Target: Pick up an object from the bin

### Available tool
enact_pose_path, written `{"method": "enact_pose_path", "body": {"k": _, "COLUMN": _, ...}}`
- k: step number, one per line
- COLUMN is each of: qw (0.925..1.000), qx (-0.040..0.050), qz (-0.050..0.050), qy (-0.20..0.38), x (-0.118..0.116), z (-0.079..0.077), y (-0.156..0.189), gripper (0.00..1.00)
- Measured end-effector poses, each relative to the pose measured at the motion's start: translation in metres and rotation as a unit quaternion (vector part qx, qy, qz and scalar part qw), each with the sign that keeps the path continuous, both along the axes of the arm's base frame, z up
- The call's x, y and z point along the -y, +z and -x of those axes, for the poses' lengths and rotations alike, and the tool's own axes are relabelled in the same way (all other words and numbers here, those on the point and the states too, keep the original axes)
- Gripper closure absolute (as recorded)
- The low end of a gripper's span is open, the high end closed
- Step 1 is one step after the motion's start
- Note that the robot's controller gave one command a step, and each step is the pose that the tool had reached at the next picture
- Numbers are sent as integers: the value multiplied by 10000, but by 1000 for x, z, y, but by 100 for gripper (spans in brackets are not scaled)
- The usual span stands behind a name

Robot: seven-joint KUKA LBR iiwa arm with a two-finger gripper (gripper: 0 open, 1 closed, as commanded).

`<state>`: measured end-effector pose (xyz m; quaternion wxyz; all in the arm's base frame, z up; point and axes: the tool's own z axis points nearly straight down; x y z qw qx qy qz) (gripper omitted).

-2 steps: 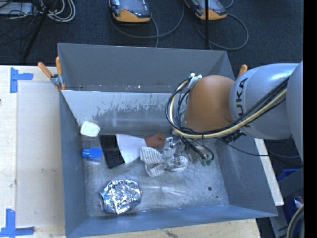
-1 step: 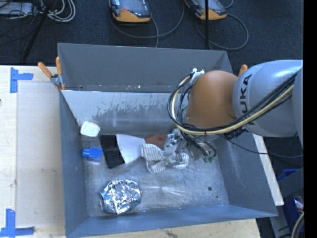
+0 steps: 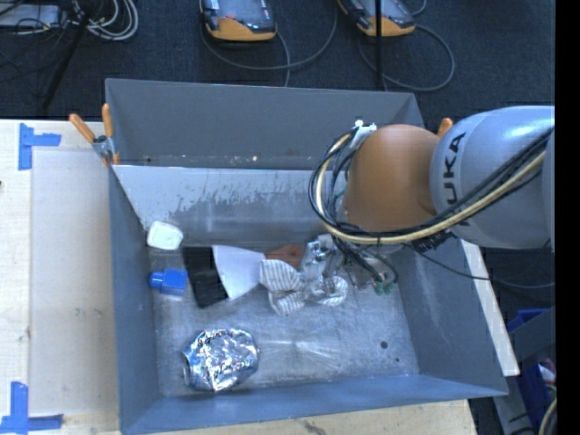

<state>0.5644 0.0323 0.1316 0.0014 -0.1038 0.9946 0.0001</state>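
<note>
The gripper (image 3: pixel 328 277) sits low near the centre of the bin (image 3: pixel 435 320), right against a crumpled checked cloth (image 3: pixel 283 288). The cloth's long axis slants far-left to near-right. Whether the gripper is open cannot be told.

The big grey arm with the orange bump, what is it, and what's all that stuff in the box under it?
It is a robot arm, and the bump is an orange cover on its wrist. At its end sits the gripper, its hand for picking things up. The camera looks down from above, and the arm comes in from the right. The box is a grey metal bin. The gripper is low in the middle of it, right by a checked cloth and the pale band and brown handle of a wide paintbrush. Farther left lie the brush's black bristles, a blue cap and a white lump. Near the front is a crumpled foil ball. I can't tell if the gripper has hold of anything.
</note>
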Motion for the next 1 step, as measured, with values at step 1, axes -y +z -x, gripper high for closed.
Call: {"method": "enact_pose_path", "body": {"k": 1, "qw": 10000, "qx": -12, "qz": 0, "qy": -1, "x": 0, "z": 1, "y": 6, "gripper": 100}}
